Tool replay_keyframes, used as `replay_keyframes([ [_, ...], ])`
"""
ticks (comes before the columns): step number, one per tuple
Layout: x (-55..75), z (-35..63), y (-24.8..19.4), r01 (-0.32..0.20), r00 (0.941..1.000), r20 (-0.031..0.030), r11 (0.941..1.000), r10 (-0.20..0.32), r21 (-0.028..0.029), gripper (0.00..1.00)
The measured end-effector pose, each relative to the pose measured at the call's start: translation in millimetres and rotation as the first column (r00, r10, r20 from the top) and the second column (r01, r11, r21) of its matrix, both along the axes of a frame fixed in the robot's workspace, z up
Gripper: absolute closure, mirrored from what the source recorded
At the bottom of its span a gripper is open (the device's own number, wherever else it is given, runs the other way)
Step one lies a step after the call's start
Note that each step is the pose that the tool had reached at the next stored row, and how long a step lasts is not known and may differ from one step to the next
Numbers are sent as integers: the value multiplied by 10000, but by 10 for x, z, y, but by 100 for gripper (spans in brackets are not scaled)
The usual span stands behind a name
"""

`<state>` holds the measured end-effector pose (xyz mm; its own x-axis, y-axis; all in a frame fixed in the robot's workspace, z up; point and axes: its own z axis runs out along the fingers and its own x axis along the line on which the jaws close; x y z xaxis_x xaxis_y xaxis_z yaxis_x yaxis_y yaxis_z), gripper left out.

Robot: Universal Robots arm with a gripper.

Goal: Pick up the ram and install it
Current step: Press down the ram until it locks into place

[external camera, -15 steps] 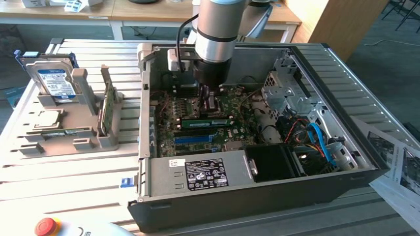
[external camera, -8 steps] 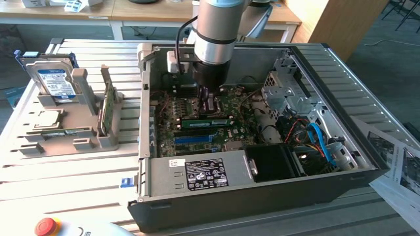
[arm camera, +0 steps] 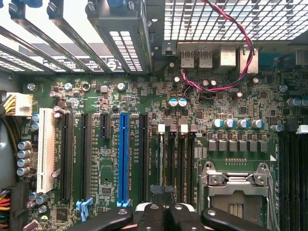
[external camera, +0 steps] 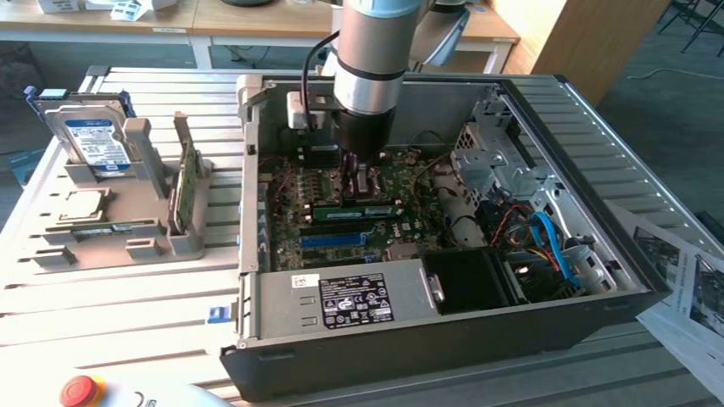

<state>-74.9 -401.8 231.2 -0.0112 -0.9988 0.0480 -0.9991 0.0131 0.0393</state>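
The ram (external camera: 359,206), a long, thin green stick, stands on edge along a motherboard slot inside the open computer case, near its middle.

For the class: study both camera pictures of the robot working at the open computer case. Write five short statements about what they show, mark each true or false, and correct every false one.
1. The arm reaches down into the open computer case. True.
2. A hard drive with a blue-white label stands upright in the grey holder outside the case. True.
3. The pincer hangs over the power supply. False: it is over the motherboard, near the memory slots.
4. The long blue slot is on the motherboard. True.
5. The red button sits inside the case. False: it sits outside, at the exterior view's lower left.
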Motion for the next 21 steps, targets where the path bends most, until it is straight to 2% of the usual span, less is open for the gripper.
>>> replay_keyframes([
  [21,-1,-35,-1,0,10000,1,10000,0,1,89],
])
